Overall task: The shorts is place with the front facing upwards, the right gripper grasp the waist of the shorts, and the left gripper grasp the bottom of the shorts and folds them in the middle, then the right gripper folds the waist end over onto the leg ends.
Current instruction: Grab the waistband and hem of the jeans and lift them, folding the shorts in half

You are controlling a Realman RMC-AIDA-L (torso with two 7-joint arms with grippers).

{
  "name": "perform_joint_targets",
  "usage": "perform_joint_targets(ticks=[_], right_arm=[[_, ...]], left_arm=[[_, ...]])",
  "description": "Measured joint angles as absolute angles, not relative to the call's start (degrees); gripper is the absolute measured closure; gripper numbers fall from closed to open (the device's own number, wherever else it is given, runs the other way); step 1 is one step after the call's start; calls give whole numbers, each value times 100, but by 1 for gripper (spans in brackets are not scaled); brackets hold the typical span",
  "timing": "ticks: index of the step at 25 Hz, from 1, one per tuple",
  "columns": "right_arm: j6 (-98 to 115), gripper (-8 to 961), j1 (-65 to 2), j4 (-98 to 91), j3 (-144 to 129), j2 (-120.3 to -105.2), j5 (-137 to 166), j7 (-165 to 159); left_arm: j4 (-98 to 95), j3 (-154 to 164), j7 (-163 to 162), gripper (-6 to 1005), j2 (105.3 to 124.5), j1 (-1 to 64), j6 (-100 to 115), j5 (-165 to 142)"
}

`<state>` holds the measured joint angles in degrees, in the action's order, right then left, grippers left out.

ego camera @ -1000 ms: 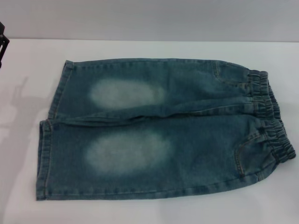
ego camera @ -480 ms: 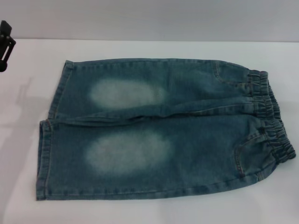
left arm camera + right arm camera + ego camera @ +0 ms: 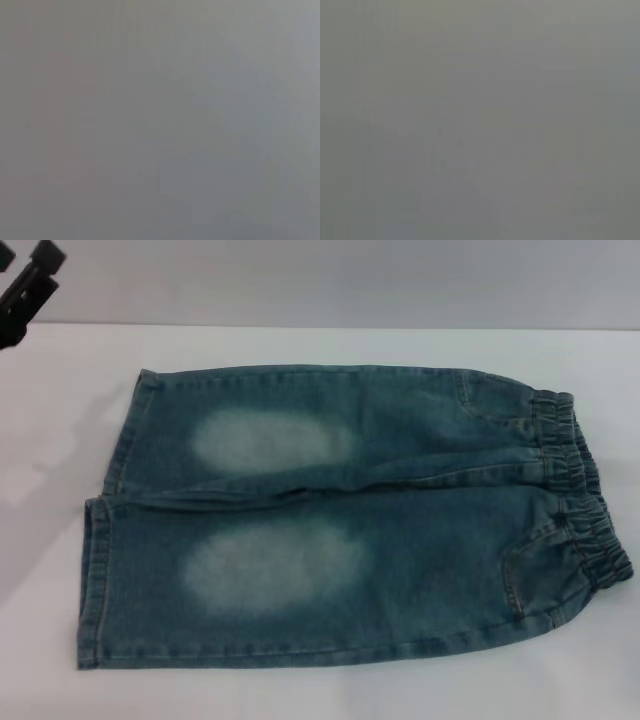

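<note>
The shorts (image 3: pixel 340 515) lie flat and front up on the white table (image 3: pixel 330 695). Each leg has a pale faded oval. The waist of the shorts (image 3: pixel 578 490), a ruched elastic band, is at the right. The bottom of the shorts (image 3: pixel 98 560), two straight stitched leg ends, is at the left. My left gripper (image 3: pixel 22 255) shows at the far upper left corner of the head view, open, well clear of the cloth and holding nothing. The right gripper is out of view. Both wrist views show only plain grey.
A pale grey wall (image 3: pixel 330 280) runs behind the table's far edge. Bare white table surrounds the shorts on the left, front and back. The waistband reaches close to the right border of the head view.
My left gripper has risen along the left border of the head view towards the upper corner and moved slightly right. The shorts have not moved.
</note>
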<state>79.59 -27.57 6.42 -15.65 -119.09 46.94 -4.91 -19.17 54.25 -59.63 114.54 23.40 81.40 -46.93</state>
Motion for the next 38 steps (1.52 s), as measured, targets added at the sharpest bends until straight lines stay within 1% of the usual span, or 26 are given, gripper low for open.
perform_joint_targets(ticks=[1,3,6,11,14,18,29,33,38], right_arm=[[7940,349,-2745,636,-1565,-11909,4693,-491],[7868,350,-2728,609,-1565,-11908,4694,-473],[7694,350,-2692,523,-1564,-11902,4693,-447],[7457,350,-2650,414,-1564,-11903,4693,-456],[7423,350,-2630,364,-1564,-11899,4693,-465],[7420,349,-2580,216,-1564,-11893,4695,-465],[7347,349,-2289,-195,-1555,-11882,4699,-635],[7347,350,-2281,-217,-1509,-11879,4696,-637],[7332,351,-2274,-265,-1439,-11866,4693,-639]], left_arm=[[-2080,5530,-6428,156,11342,2339,8051,-4840],[-2343,5712,-7639,156,11040,2374,7954,-5367],[-2694,5795,-9059,156,10682,2445,8046,-6220],[-3503,5744,-10984,156,10341,2442,8426,-7841],[-3854,5636,-11862,156,10231,2483,8764,-8814],[-3965,5009,-12799,156,10175,2599,9400,-9999],[-4002,4655,-14047,156,10120,2781,10173,-11307],[-4006,4658,-14187,155,10159,2789,10248,-11610],[-3962,4653,-14206,155,10280,2801,10265,-12101]])
